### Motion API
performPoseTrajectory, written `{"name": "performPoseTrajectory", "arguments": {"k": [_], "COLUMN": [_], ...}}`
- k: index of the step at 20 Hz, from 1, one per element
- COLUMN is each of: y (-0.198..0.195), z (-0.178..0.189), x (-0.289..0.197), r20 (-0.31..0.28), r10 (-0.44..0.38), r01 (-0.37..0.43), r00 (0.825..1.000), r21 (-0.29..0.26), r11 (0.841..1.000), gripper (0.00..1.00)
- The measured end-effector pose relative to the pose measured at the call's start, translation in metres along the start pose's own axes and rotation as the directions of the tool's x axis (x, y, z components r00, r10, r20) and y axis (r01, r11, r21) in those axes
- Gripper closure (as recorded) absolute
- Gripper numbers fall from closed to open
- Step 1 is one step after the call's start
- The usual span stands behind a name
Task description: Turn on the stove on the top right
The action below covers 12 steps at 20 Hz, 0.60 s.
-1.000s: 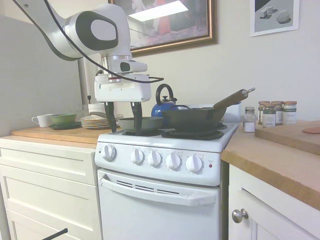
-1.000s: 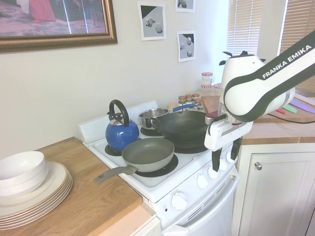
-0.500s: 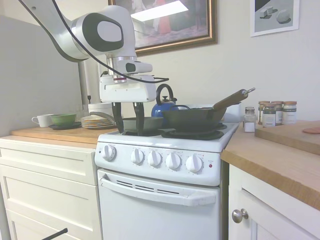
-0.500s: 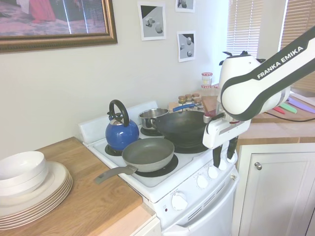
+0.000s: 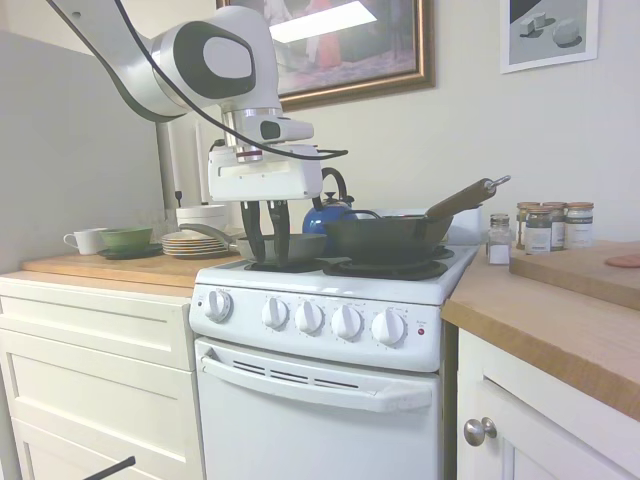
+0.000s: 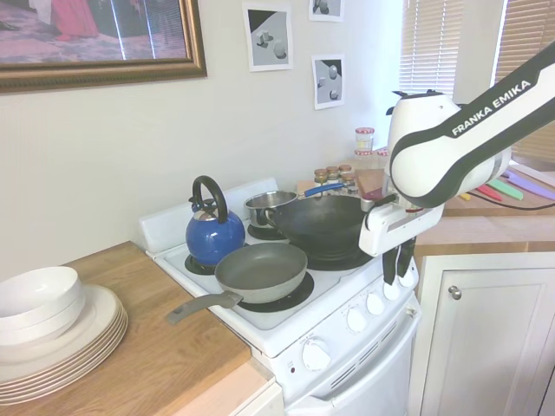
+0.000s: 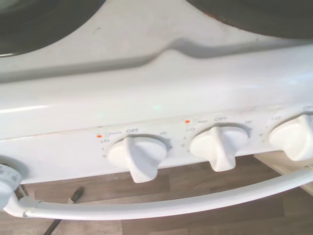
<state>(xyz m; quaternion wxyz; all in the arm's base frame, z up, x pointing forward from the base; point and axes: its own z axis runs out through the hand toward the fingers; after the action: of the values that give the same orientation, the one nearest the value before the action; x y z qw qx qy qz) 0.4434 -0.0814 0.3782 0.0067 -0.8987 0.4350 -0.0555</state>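
The step in hand looks like the approach to a control knob: the white arm's two-finger pincer (image 5: 270,258) hangs with its dark fingers pointing down, a narrow gap between them and nothing held, so it is released. The narrow white enamel stove (image 5: 300,430) stands directly below and behind the pincer, its glossy front panel just beneath the fingertips. In the wrist view two smooth round white plastic knobs with raised grip ridges, one (image 7: 139,156) and its neighbour (image 7: 220,147), sit side by side under the pincer, each with small "OFF" and "LO" print and an orange dot above, and the curved white oven-door handle (image 7: 171,205) runs below them. Which knob serves the top right burner cannot be read here. The next move likely calls for lowering the fingers to either side of the chosen knob's ridge, clamping, then twisting the wrist; slick plastic may slip under a light hold. Behind the pincer rest a matte grey round frying pan (image 6: 262,269) and a deep black wok (image 6: 325,224) with a wooden handle, and further behind, a shiny blue kettle (image 6: 214,234).
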Motion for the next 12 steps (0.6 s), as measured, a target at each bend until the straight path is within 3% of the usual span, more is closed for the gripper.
{"name": "performPoseTrajectory", "arguments": {"k": [12], "y": [0.020], "z": [0.022], "x": [0.035], "r20": [-0.028], "r10": [0.033], "r01": [-0.034], "r00": [0.999], "r21": [-0.027], "r11": [0.999], "gripper": [1.00]}}
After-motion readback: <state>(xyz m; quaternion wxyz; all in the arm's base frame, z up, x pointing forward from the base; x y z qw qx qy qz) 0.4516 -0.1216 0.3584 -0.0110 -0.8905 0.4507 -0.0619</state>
